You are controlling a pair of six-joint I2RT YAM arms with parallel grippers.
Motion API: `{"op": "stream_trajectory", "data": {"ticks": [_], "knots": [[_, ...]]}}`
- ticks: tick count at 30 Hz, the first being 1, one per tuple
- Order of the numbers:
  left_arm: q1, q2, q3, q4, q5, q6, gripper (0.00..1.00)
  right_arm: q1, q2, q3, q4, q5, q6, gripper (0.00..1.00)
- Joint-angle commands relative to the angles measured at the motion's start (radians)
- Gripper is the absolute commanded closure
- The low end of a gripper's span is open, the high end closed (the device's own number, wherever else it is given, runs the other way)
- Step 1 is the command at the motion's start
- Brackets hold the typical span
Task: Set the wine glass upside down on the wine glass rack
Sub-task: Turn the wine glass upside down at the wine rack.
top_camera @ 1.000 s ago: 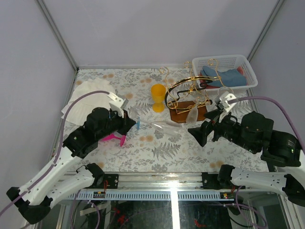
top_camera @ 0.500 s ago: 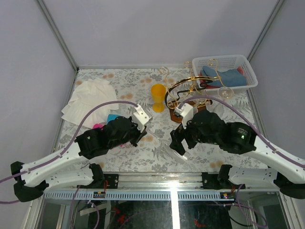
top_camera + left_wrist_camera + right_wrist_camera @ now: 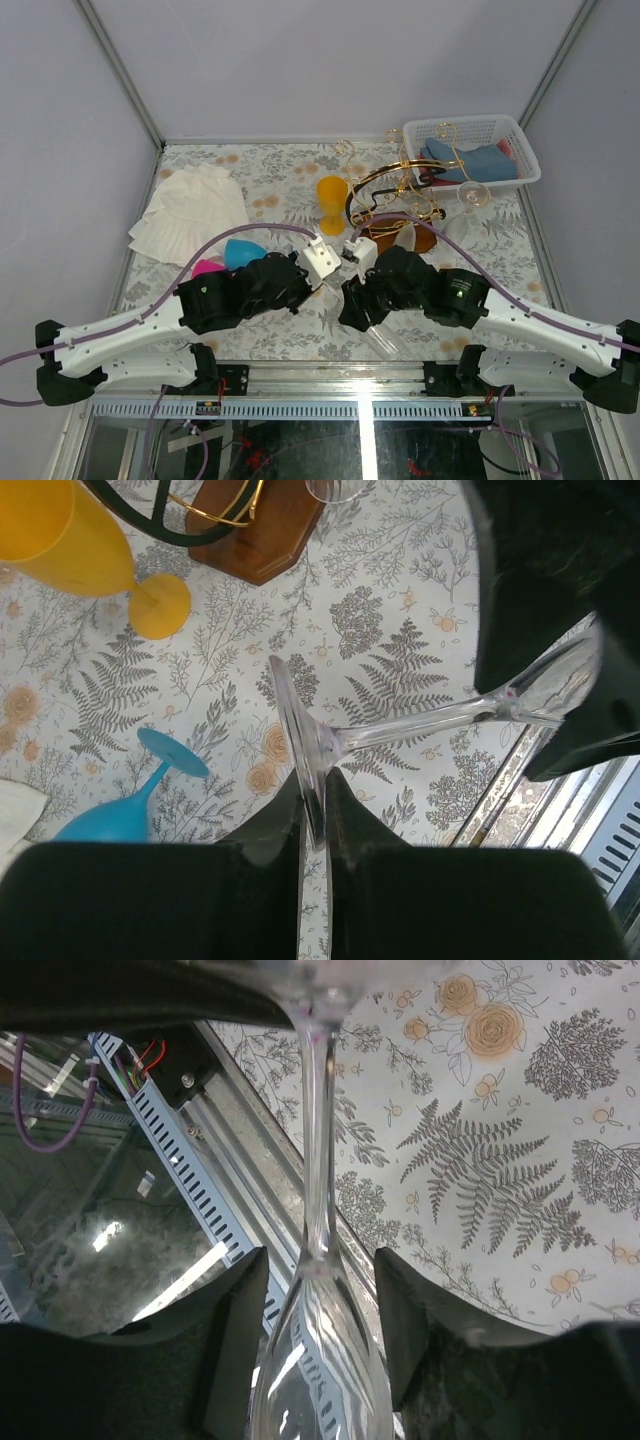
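As the wine glass (image 3: 400,730) is thin, slick and brittle, I judge the foot or the bowl's base safer holds than the stem. It hangs sideways over the worktop (image 3: 290,190), lower middle of the top view. The jaws of the left arm (image 3: 150,330) clamp its foot edge-on, while those of the right arm (image 3: 520,310) stand apart flanking its bowl, contact unclear.

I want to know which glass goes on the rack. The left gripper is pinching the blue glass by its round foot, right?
Not the blue one. The left gripper is pinching the clear wine glass by its round foot; the blue glass lies loose on the table. The left wrist view shows it.
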Motion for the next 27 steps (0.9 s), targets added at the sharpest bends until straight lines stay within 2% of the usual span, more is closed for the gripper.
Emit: {"op": "stream_trajectory", "data": {"ticks": [1, 5, 6, 7, 9, 11, 12, 17, 20, 23, 27], "knots": [[-0.024, 0.022, 0.028, 0.027, -0.028, 0.023, 1.0, 0.006, 0.012, -0.037, 0.178, -0.024, 0.049, 0.5], [-0.028, 0.011, 0.021, 0.029, -0.042, 0.021, 1.0, 0.005, 0.009, -0.085, 0.237, -0.011, 0.069, 0.59], [-0.029, 0.007, 0.018, 0.03, -0.045, 0.02, 1.0, 0.006, 0.004, -0.097, 0.248, -0.006, 0.073, 0.64], [-0.028, 0.004, 0.016, 0.03, -0.046, 0.019, 1.0, 0.005, -0.001, -0.104, 0.256, -0.003, 0.077, 0.75], [-0.029, 0.001, 0.012, 0.031, -0.048, 0.021, 1.0, 0.005, -0.012, -0.12, 0.271, 0.004, 0.09, 0.84], [-0.029, 0.001, 0.009, 0.031, -0.054, 0.022, 1.0, 0.005, -0.026, -0.137, 0.289, 0.006, 0.096, 0.97], [-0.028, 0.0, 0.007, 0.03, -0.057, 0.022, 1.0, 0.005, -0.033, -0.144, 0.292, 0.011, 0.098, 1.0], [-0.029, -0.009, 0.002, 0.037, -0.077, 0.019, 1.0, 0.006, -0.068, -0.185, 0.323, 0.034, 0.097, 1.0], [-0.028, -0.018, -0.003, 0.041, -0.089, 0.017, 0.97, 0.006, -0.09, -0.209, 0.361, 0.034, 0.09, 1.0], [-0.028, -0.028, -0.003, 0.048, -0.109, 0.007, 0.9, 0.006, -0.115, -0.234, 0.397, 0.046, 0.092, 1.0], [-0.028, -0.053, 0.019, 0.063, -0.114, -0.04, 0.7, 0.006, -0.146, -0.277, 0.46, 0.066, 0.052, 1.0]]}}
